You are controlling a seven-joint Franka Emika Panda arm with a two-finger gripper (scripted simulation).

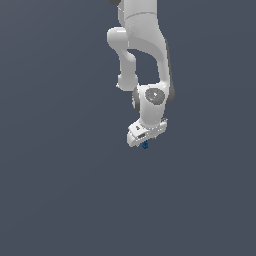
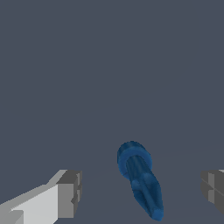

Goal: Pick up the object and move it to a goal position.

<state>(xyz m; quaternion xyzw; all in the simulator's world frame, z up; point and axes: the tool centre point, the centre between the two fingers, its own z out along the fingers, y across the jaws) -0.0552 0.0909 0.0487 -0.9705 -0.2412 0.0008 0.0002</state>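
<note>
One object lies lengthwise between open gripper fingers.

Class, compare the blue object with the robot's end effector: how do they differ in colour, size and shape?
Colour: the object is dark blue; the end effector is white with grey fingertips.
Size: in the exterior view the object is a tiny speck beside the much larger end effector.
Shape: the object is rounded and elongated, with a knob-like end; the fingertips are blocky.
Shared: both sit over the plain grey ground, the object between the open fingertips.
</note>
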